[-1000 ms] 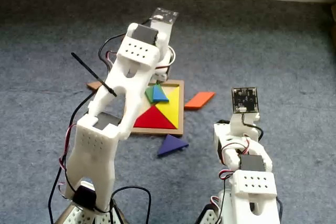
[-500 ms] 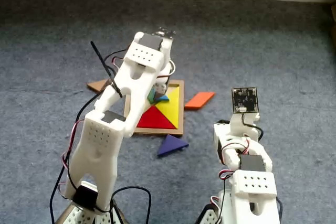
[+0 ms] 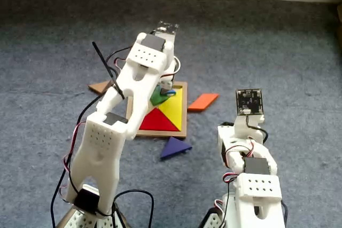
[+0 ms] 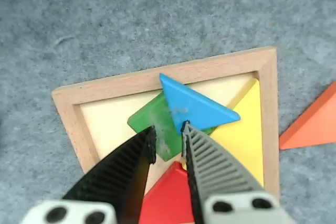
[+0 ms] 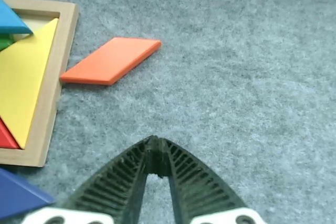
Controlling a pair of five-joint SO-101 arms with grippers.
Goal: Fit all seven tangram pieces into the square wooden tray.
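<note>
- Four pieces in the wooden tray (image 4: pixel 157 80): red triangle (image 4: pixel 170 198), yellow triangle (image 4: pixel 239 140), green square (image 4: pixel 152 119), and a blue triangle (image 4: pixel 191 106) askew on top of it.
- Orange parallelogram (image 5: pixel 111 60), dark blue triangle (image 3: pixel 175 147) and brown piece (image 3: pixel 99 86) lie around it on grey carpet (image 3: pixel 267 41).
- Left gripper (image 4: pixel 168 136) is stretched out over the green square, jaws barely parted, nothing held.
- Right gripper (image 5: pixel 154 142) is low over the carpet right of the tray, jaws closed, empty.

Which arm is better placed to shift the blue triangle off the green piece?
Left. The left tool hangs over the blue triangle in the tray; the right tool sits apart over carpet.
</note>
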